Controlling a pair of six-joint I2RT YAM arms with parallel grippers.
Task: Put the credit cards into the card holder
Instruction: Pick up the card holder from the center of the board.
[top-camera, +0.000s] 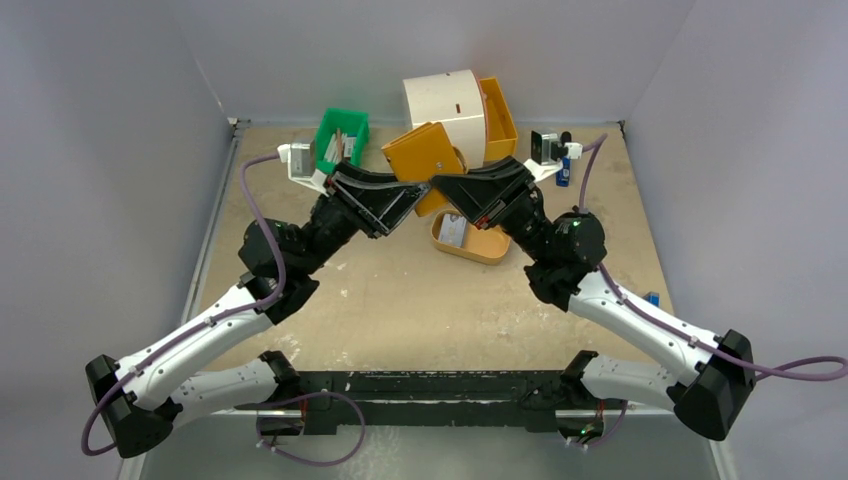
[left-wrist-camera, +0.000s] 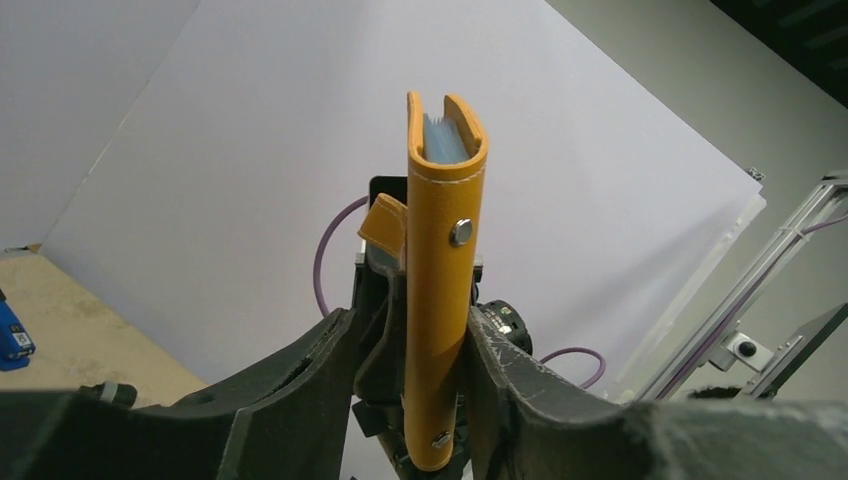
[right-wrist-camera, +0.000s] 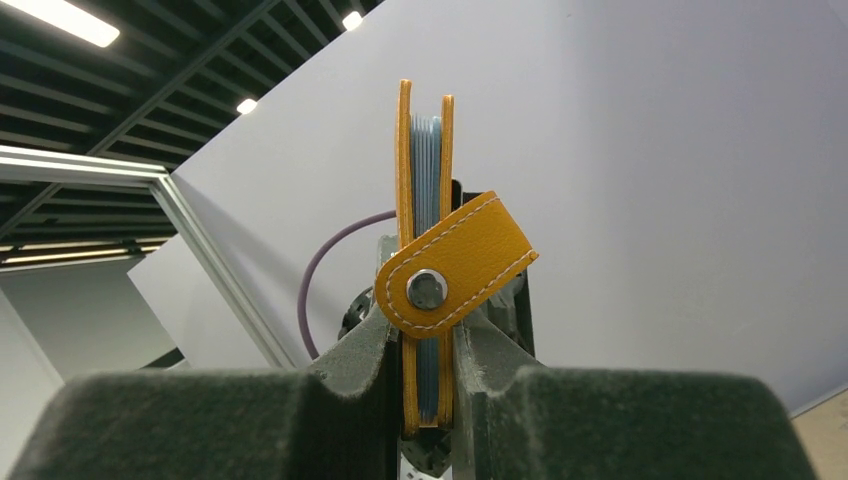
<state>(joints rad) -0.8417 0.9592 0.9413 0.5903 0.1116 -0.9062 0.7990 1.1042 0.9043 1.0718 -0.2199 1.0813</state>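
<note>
Top view: both arms reach in and meet mid-table; left gripper (top-camera: 398, 197) and right gripper (top-camera: 448, 187) come together under the card holder (top-camera: 425, 152), which is lifted off the table (top-camera: 400, 310), flat orange face to the camera, tilted; whether either grips it cannot be told from this view; oval orange tray (top-camera: 487, 248) on the table just below the right gripper, one pale credit card (top-camera: 453, 232) lying in it; green bin (top-camera: 342, 135) at the back left with sticks and papers inside; white round box (top-camera: 445, 103) at the back centre, orange drawer (top-camera: 498, 118) sticking out on its right side.

Left wrist view: card holder (left-wrist-camera: 445, 300) upright between the fingers of the left gripper (left-wrist-camera: 410, 322), folded spine toward the camera, pale blue-grey inside showing at the top; one finger (left-wrist-camera: 520, 390) touches the holder's side; other finger (left-wrist-camera: 300, 390) stands apart from it, dark parts in the gap; cannot tell if this gripper is grasping or only bracketing it.

Right wrist view: right gripper (right-wrist-camera: 425, 345) clamped on the card holder (right-wrist-camera: 422, 170), both fingers pressed against the orange covers; holder upright, seen edge-on from the opening side; thin pale blue-grey layers packed between the covers, cannot tell cards from lining; snap tab (right-wrist-camera: 455, 265) folded across the edge, metal stud facing the camera.
</note>
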